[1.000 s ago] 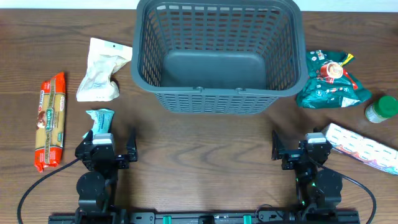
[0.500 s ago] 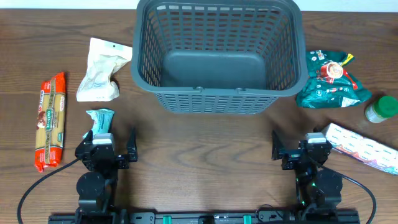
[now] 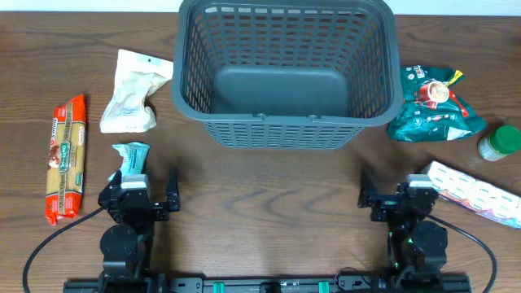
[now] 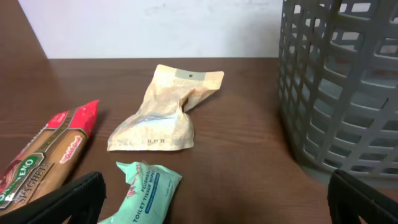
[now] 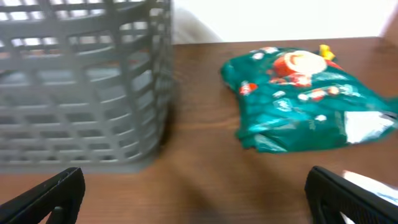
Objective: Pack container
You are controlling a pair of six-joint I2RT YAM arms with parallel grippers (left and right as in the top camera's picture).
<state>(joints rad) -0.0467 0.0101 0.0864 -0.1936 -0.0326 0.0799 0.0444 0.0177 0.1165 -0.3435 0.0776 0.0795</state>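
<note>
While both pincers wait on the near side of the container [image 3: 277, 122], left gripper [image 3: 140, 194] and right gripper [image 3: 397, 199] spread wide and empty, packing looks unstarted: it stands upright on the table, floor bare. Left of the container lie wipes packet [image 3: 130, 156], spaghetti packet [image 3: 67, 159] and beige pouch [image 3: 132, 91]; right of it, white packet [image 3: 472, 191], green-capped jar [image 3: 498, 142] and green snack bag [image 3: 431, 104], all left to load. Wipes packet sits partly under the left gripper, white packet and jar are cut off by the frame edge, right wrist view is blurred.
</note>
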